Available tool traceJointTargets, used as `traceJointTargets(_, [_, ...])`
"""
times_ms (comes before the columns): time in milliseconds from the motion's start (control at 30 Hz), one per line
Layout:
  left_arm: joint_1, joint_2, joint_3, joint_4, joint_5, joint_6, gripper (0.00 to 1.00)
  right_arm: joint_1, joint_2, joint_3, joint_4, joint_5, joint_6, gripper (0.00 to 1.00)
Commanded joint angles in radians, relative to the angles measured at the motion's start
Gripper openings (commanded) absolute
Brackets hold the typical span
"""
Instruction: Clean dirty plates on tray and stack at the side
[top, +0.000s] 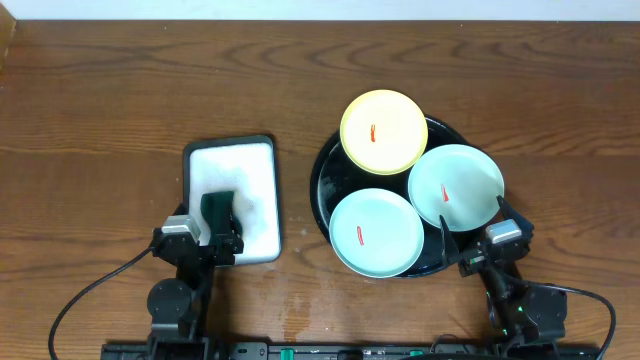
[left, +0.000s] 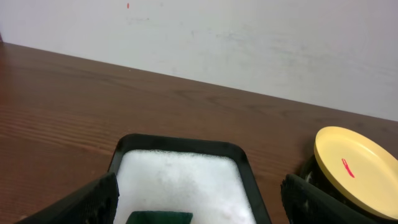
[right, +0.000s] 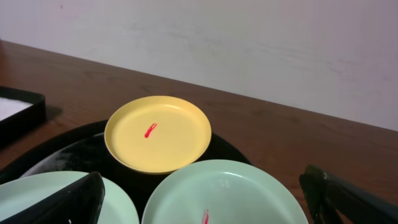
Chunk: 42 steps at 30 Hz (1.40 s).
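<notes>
left gripper (left: 199, 186): jaws apart, holding nothing, positioned over the near end of the white foam tray (top: 228, 141). a dark green sponge (top: 218, 205) lies in the foam just ahead of the fingers. right gripper (right: 199, 193): jaws apart, holding nothing, at the near right rim of the black tray (top: 322, 185).

the plates all sit on the black tray. the near mint plate (top: 376, 232) is closest. the right mint plate (top: 456, 185) is behind it. the yellow plate (top: 384, 131) is farthest and overhangs the far rim. each bears a red smear.

assessment: no plate is cleaned and no stack exists at the side. the task appears to be at its start. remaining: grip the sponge, wipe all three plates, stack them.
</notes>
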Motion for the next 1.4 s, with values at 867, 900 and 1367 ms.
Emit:
traceJointTargets(867, [0.004, -0.006, 0.024, -0.026, 0.386, -0.103, 0.84, -0.005, -0.001, -0.002, 0.052, -0.195, 0.281, 0.99])
traceJointTargets(900, [0.004, -0.005, 0.046, -0.025, 0.388, -0.126, 0.84, -0.005, -0.001, 0.002, 0.055, -0.21, 0.306, 0.99])
traceJointTargets(1367, [0.004, 0.476, 0.745, -0.529, 0.332, -0.112, 0.84, -0.005, 0.409, 0.692, -0.573, -0.183, 0.254, 0.99])
